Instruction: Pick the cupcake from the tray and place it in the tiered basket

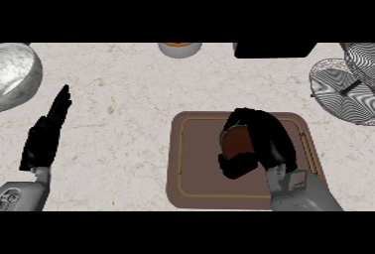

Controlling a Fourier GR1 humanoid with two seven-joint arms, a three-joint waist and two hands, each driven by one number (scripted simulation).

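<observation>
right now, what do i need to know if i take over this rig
Right hand: curled round the cupcake, over the tray.
Left hand: open, resting at the left of the counter, holding nothing.
Tiered basket: at the right edge, far side.
Done: cupcake grasped. I cannot tell if it has left the tray.
Left: carry it right to the basket, set it in, release.

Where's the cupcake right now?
In the head view the cupcake sits over the brown tray, right of centre, with the right robot hand curled around it.
</observation>
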